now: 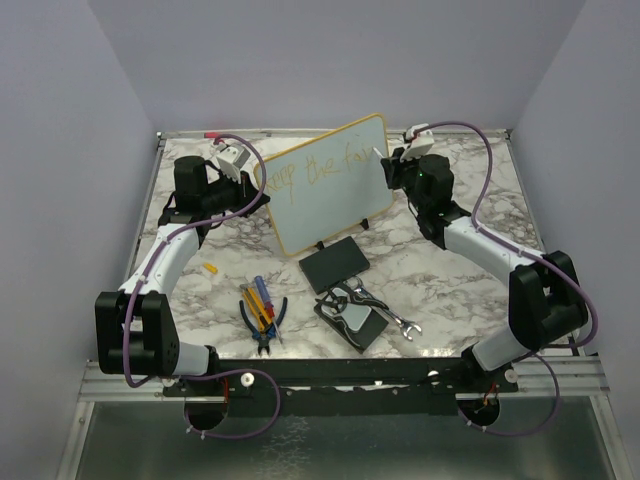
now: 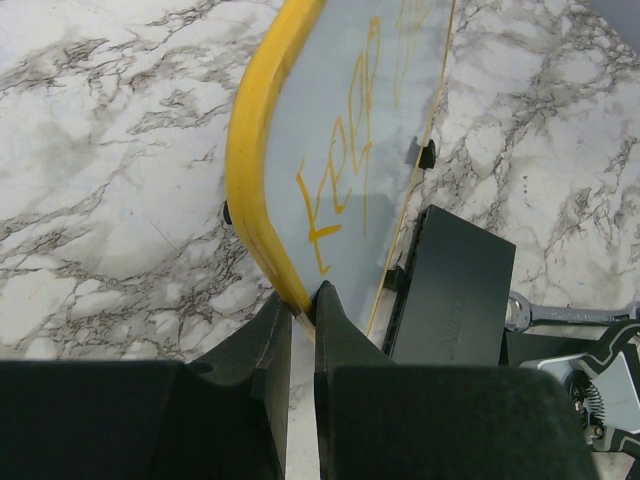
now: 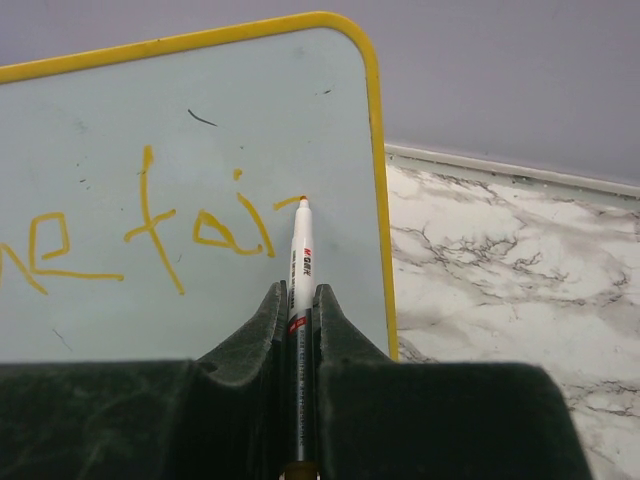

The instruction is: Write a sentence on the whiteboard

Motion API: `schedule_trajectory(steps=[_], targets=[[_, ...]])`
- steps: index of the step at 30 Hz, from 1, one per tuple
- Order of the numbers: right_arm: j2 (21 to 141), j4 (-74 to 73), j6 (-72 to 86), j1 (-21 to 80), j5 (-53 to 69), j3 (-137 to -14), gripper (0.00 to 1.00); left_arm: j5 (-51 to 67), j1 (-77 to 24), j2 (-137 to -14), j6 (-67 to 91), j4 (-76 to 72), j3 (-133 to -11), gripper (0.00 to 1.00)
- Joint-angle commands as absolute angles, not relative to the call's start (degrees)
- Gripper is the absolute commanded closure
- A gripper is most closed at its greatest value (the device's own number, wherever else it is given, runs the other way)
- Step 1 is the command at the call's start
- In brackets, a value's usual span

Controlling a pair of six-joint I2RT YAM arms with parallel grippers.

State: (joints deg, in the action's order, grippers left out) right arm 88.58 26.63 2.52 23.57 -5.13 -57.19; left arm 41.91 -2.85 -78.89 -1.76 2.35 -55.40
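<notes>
Against the yellow-framed white whiteboard [image 3: 100, 120], the right tool [image 3: 300, 292] clamps a white marker [image 3: 301, 255] touching the orange handwritten sentence [image 3: 150, 222]; the left tool [image 2: 303, 298] pinches its frame.

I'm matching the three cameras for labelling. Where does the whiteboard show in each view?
Top external: whiteboard upper centre, standing on its feet.
Left wrist: top centre, its yellow frame pinched in the left gripper.
Right wrist: upper left, the right gripper holding a marker to it.
Shared landmark: the orange sentence on the board.
</notes>
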Motion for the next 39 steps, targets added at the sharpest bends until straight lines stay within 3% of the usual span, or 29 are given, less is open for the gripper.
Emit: schedule_trajectory(steps=[1, 16, 39], targets=[[90.2, 25.5, 2.6, 23.7, -7.7, -59.2, 0.99, 39.1, -3.5, -80.0, -5.1, 7.1, -54.6, 1.0], [83.9, 28.9, 2.5, 23.7, -5.3, -56.3, 0.99, 39.3, -3.6, -80.0, -4.9, 7.1, -54.7, 1.0], [89.7, 28.0, 1.9, 23.8, -3.2, -61.0, 0.99, 39.5, -3.5, -80.0, -5.0, 7.1, -54.7, 1.0]])
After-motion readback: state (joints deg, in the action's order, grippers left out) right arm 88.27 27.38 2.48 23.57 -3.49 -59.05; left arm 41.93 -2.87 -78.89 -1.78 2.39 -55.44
